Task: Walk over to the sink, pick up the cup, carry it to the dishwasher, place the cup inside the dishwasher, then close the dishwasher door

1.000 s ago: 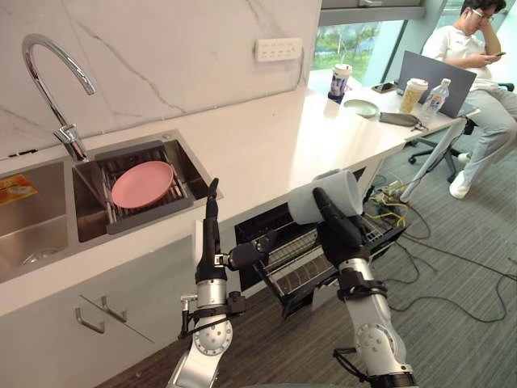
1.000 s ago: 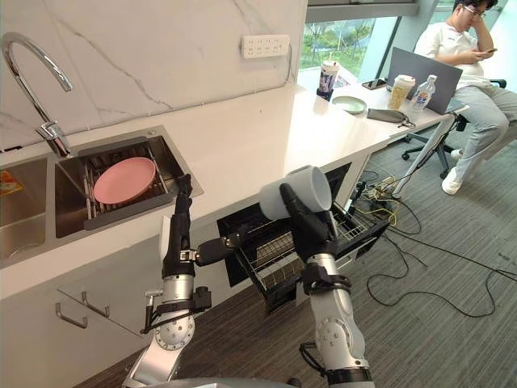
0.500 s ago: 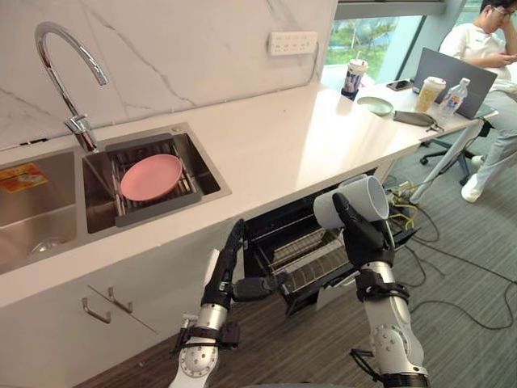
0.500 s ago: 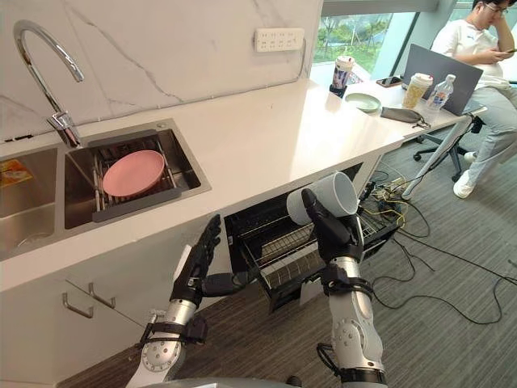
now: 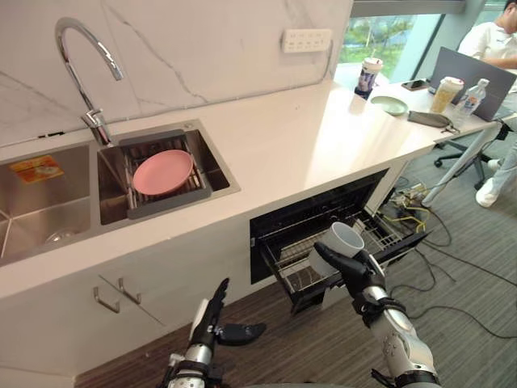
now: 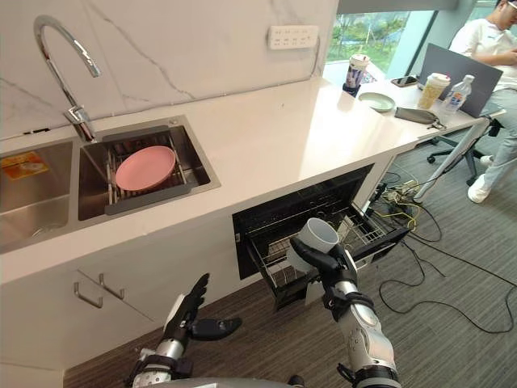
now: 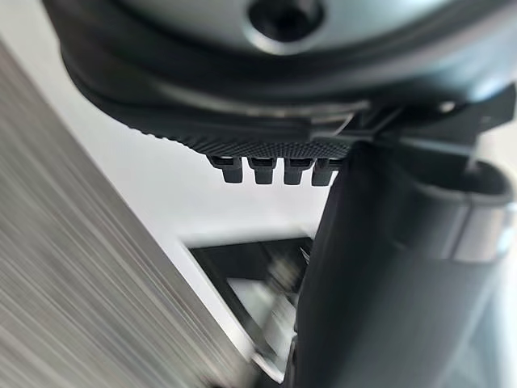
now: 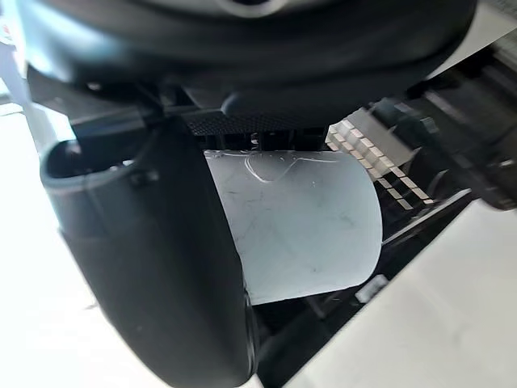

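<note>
And down it comes! The right hand [image 5: 359, 275] has dropped from counter height since a second ago, bringing the cup [image 5: 341, 241] low in front of the open dishwasher [image 5: 315, 212]. The whole view has swung too, so part of that shift is the head moving. The left hand [image 5: 212, 314] has sunk as well and now hangs below counter height by the cabinet front, fingers straight and slightly spread, holding nothing.

The right wrist view shows that hand's thumb and fingers wrapped firmly round the pale cup's side, and the grip looks secure. The cup is tilted, its mouth turned up toward the head camera, and it hovers over the front of the pulled-out wire rack [image 5: 292, 252]. Whether it touches the wires yet, I cannot tell.

Behind, the pink plate [image 5: 163, 171] sits in the sink [image 5: 220, 171], out of play.

So pickup and carry look finished, and placement is the step in hand. The next move calls for easing the cup between the rack's wires before letting go. If it is released at this tilt, it could roll. Closing the dishwasher comes after.
</note>
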Controlling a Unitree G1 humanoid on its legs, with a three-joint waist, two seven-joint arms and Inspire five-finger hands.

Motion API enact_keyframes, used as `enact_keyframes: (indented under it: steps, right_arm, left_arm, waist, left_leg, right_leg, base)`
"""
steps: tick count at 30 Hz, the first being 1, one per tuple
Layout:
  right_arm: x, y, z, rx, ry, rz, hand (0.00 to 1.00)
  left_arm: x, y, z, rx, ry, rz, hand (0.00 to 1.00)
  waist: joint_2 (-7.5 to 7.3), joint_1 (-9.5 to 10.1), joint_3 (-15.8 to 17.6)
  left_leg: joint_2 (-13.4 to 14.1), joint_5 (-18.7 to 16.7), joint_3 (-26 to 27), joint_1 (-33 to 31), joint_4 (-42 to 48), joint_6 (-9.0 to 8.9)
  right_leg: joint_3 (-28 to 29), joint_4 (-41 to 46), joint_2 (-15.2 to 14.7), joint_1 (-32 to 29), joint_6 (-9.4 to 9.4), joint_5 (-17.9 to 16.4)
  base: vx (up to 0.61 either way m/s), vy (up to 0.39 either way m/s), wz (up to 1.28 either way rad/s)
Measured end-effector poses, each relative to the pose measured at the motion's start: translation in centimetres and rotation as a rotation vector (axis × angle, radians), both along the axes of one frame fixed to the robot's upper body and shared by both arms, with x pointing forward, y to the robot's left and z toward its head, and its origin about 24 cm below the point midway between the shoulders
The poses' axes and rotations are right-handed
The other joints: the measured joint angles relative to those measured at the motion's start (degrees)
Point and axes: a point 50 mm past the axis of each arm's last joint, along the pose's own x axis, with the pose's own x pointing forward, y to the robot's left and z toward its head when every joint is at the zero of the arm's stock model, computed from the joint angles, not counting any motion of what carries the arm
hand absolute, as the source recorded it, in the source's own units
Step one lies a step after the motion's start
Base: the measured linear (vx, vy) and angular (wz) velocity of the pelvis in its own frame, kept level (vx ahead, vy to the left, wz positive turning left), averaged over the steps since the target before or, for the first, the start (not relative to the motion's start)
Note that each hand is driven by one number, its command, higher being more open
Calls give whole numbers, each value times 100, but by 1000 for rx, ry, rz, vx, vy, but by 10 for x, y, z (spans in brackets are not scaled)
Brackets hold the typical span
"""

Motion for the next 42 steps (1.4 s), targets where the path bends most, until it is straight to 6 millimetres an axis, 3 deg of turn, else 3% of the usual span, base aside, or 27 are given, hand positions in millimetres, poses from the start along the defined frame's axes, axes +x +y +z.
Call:
enact_keyframes:
  steps: [6,11,17,23,29,36,42]
  right_arm:
    - [22,-13,3,-60,22,7,0]
    - [49,-22,19,-101,-4,-12,0]
    - [87,-60,52,-188,15,-24,0]
    - [101,-77,69,-256,52,9,0]
    - [108,-94,84,-330,102,25,0]
    - [123,-95,104,-394,102,52,0]
    - [138,-101,141,-450,30,14,0]
  left_arm:
    - [-29,49,-15,98,117,273,100]
    - [-46,68,-20,73,162,445,100]
    - [-65,66,-34,81,295,447,100]
    - [-76,61,-43,13,384,445,100]
    - [-63,57,-44,-56,375,438,100]
    - [-38,55,-38,-144,318,446,100]
    - [-20,59,-28,-179,249,446,100]
  waist:
    - [-16,248,344]
    - [-32,481,546]
    - [-30,623,873]
    - [-28,686,1110]
    - [64,804,1419]
    - [192,852,1896]
    - [266,991,2111]
  left_leg:
    - [-27,180,-324,-225,-92,-35]
    - [-41,297,-515,-454,-160,-18]
    - [-168,345,-586,-527,-180,15]
    - [-199,362,-657,-541,-175,39]
    - [-213,465,-818,-737,-185,48]
    - [-200,611,-972,-1029,-183,58]
    - [-218,623,-1061,-1330,-95,61]
  right_leg:
    - [-313,-1,-12,-68,3,8]
    - [-499,1,-13,-222,-1,10]
    - [-553,4,-102,-271,22,36]
    - [-592,39,-136,-266,33,44]
    - [-735,104,-151,-410,20,45]
    - [-901,158,-158,-622,-12,69]
    - [-995,205,-189,-849,-18,73]
  base:
    - [-60,-10,28]
    - [-2,-4,21]
    - [33,22,8]
    - [1,13,4]
    - [-51,4,14]
    - [-15,-2,12]
    - [31,-5,9]
